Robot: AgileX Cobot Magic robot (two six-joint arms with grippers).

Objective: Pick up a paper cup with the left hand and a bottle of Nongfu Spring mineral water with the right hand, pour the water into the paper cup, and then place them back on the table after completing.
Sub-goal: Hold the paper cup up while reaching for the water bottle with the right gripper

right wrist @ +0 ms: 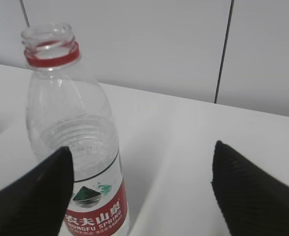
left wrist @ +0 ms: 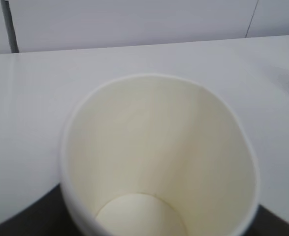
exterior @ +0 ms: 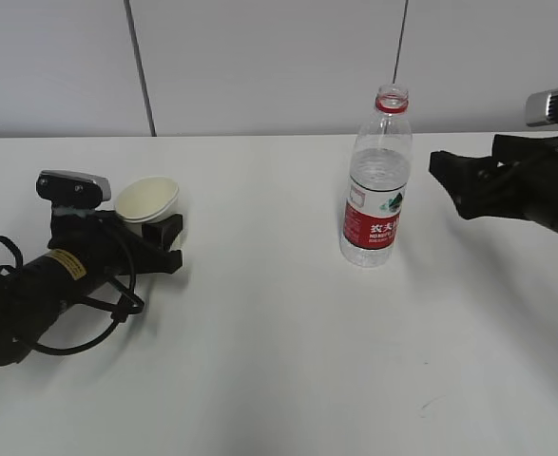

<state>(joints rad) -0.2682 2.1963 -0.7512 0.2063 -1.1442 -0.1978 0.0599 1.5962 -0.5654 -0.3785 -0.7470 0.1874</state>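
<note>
1. Left hand (exterior: 155, 236): sitting low on the table (exterior: 279, 361) at the left, fingers standing on either side of the paper cup (exterior: 147, 199). Appearing closed against the cup wall, though whether gripping firmly or only touching cannot be told, since the left wrist view shows only dark finger edges at the bottom corners.
2. Paper cup (left wrist: 159, 157): standing upright between those fingers, mouth facing up, inside looking dry and empty (the pale bottom disc showing clean). Probably being taken low on the body so the rim stays free for pouring.
3. Right hand (exterior: 454, 180): hovering above the table at the right, fingers spread wide, holding nothing. Pointing toward the bottle (exterior: 377, 180) yet remaining apart from it, with bare table showing between the two.
4. Right fingers (right wrist: 31, 196): framing the right wrist view at left and right, the bottle (right wrist: 75, 147) sitting off toward the left finger instead of centred, so probably needing a sideways shift before closing.
5. Bottle: standing upright near the middle of the table, cap off, red ring at the neck, red label low on the body. Well apart from the cup.
6. Water (exterior: 381, 171): filling the bottle up to around the shoulder, so calling for a slow tilt.
7. Judging progress: early, with the cup perhaps being taken and the bottle not yet grasped. Squeezing the thin plastic too hard risking a spill from the open neck.
</note>
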